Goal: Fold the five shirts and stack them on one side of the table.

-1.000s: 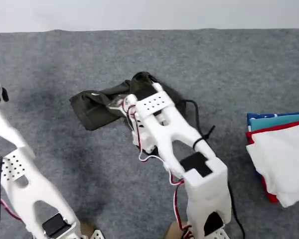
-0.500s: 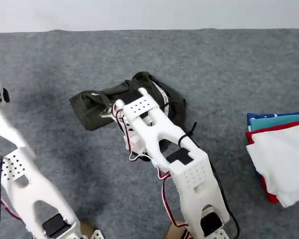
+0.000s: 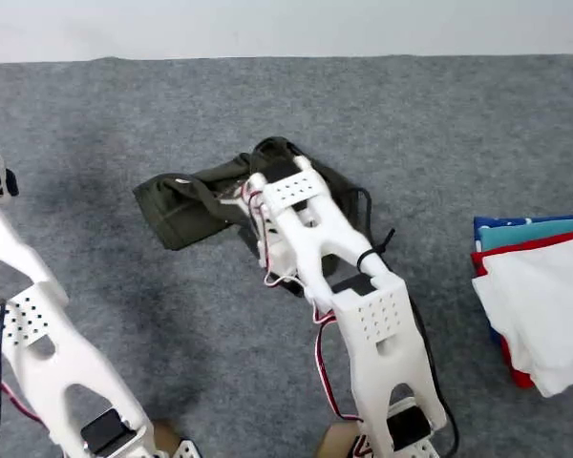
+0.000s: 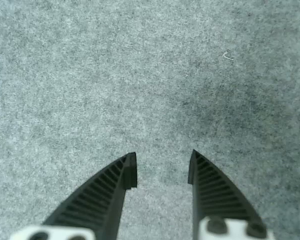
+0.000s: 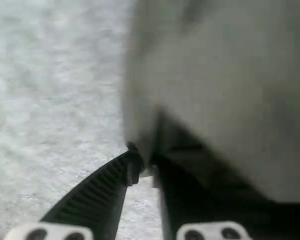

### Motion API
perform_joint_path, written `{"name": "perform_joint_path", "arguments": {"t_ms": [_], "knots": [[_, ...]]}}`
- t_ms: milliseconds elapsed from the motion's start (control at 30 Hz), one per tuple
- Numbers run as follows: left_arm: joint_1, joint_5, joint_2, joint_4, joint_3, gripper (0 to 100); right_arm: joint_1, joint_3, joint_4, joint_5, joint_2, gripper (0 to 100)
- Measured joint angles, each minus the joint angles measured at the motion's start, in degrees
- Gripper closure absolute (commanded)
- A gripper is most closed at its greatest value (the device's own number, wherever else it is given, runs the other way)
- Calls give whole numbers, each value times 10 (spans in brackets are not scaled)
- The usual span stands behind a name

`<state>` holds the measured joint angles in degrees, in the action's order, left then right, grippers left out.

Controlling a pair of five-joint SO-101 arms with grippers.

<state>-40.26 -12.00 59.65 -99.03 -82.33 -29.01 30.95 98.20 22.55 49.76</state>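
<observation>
"Covering the whole table, what is that?"

"Grey felt (image 3: 439, 143). Over it stretches the right arm (image 3: 372, 324), long and white. It reaches from the near edge out to the middle, with its wrist bent down onto the olive shirt (image 3: 177, 210)."

"And the other arm?"

"The left arm (image 3: 38, 353) stands at the left edge of the table, well apart from the cloth."

"Where are the folded ones?"

"In a stack (image 3: 540, 305) at the right edge: 4 shirts, white on top, then red, teal and blue."

"And the olive shirt?"

"It lies crumpled in a heap at the middle of the table, unfolded, partly under the right arm's wrist."

"The claws?"

"The right gripper (image 5: 146, 165) has its 2 fingers pressed nearly together, with a fold of the olive cloth pinched between them. The left gripper (image 4: 162, 167) hangs over bare felt with its fingers parted, holding nothing."

"Any writing?"

"A pale patch (image 3: 180, 180) on the shirt's left end may be a label, but it is too small to read. A bit of white thread (image 4: 228, 56) lies on the felt beyond the left gripper."
</observation>
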Motion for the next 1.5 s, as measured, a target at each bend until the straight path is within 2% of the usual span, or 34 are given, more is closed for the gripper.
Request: {"name": "perform_joint_path", "arguments": {"t_ms": [367,600,867,1033,1300,1500], "knots": [[3,0,0,0,-3,823,-1,67,26,30,-9,988],[18,0,-6,0,-9,823,-4,67,25,84,-217,988],[38,0,-36,0,-9,823,5,137,6,104,-429,988],[43,0,-36,0,-8,823,68,189,4,118,-488,988],[66,0,-76,0,69,823,236,240,11,118,-537,988],[150,0,-177,0,216,823,267,241,22,118,-545,988]]}}
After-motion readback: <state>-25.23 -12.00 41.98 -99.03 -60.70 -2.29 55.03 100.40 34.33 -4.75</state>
